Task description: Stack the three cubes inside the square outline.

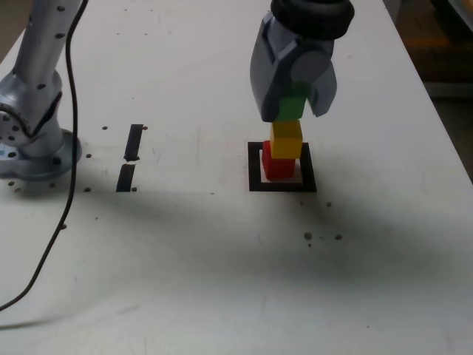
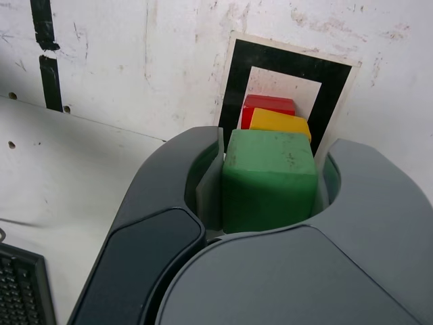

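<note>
The red cube (image 1: 278,164) rests inside the black square outline (image 1: 255,167) on the white table. On it sits the yellow cube (image 1: 286,139). The green cube (image 1: 292,107) is directly above the yellow one, not yet resting on it, with my gripper (image 1: 293,103) shut on it from above. In the wrist view the green cube (image 2: 269,177) fills the space between the grey fingers (image 2: 203,177), with the yellow cube (image 2: 281,124), the red cube (image 2: 267,105) and the square outline (image 2: 233,88) beyond it.
Two short black strips (image 1: 131,157) lie on the table towards the exterior view's left. The arm's silver base (image 1: 33,137) stands at the far left with a black cable (image 1: 70,170) trailing down from it. Small dark specks dot the tabletop.
</note>
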Controlling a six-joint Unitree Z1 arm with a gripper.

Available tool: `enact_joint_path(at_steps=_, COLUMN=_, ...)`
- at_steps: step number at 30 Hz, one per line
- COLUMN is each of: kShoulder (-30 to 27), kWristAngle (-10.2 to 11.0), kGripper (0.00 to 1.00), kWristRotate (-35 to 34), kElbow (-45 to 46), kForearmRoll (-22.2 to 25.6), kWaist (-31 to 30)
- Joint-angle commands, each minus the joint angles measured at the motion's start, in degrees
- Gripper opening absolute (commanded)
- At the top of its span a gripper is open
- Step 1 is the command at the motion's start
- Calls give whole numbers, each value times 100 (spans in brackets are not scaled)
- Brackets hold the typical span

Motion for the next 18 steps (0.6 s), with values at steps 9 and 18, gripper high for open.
enact_joint_path(at_steps=9, kShoulder=-29, kWristAngle=-245, kGripper=0, kWristRotate=1, kElbow=127, kForearmRoll=5, kWaist=-5)
enact_joint_path(at_steps=18, kShoulder=-16, kWristAngle=-313, kGripper=2, kWristRotate=4, kElbow=222, kForearmRoll=-97, kWaist=-6)
